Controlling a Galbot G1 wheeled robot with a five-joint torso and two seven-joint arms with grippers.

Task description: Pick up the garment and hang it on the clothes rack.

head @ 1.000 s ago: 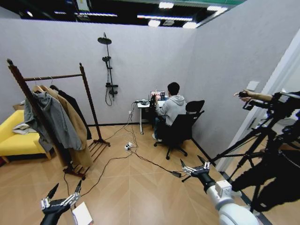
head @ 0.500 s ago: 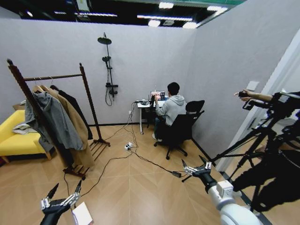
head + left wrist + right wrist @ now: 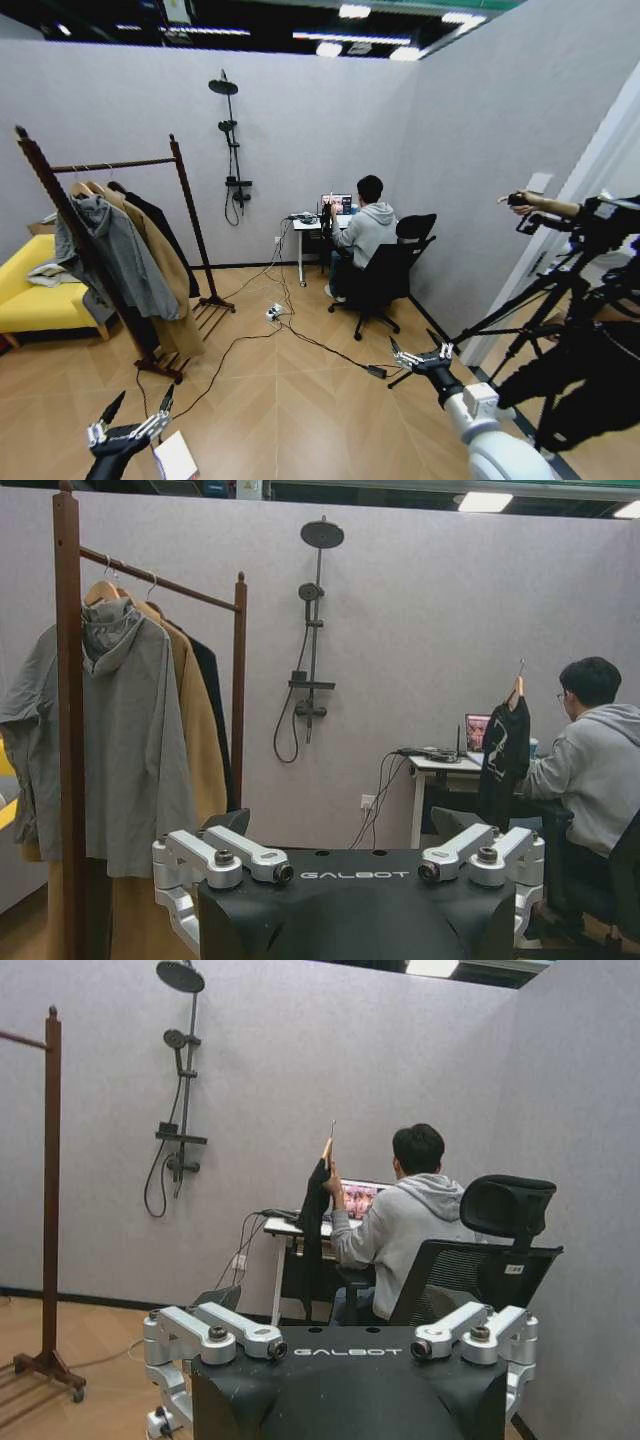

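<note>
The garment (image 3: 505, 752), a black T-shirt with a white print on a light wooden hanger, hangs upright beside the far desk. It is also in the head view (image 3: 324, 216) and the right wrist view (image 3: 315, 1210), where the seated person's hand seems to hold the hanger up. The clothes rack (image 3: 186, 196) stands at the left with coats on its bar; its uprights also appear in the wrist views (image 3: 68, 690) (image 3: 52, 1160). My left gripper (image 3: 135, 412) is low at the near left, open and empty. My right gripper (image 3: 417, 350) is open and empty at the near right, far from the garment.
A grey hooded jacket (image 3: 115, 255), a tan coat (image 3: 160, 265) and a dark jacket hang on the rack. A yellow sofa (image 3: 30, 300) sits behind it. Cables (image 3: 270, 335) cross the wooden floor. Beside the desk stands an office chair (image 3: 385, 275). Tripods (image 3: 540, 300) stand at the right.
My right gripper has shifted slightly to the right and up. The left gripper, garment and rack have not moved.
</note>
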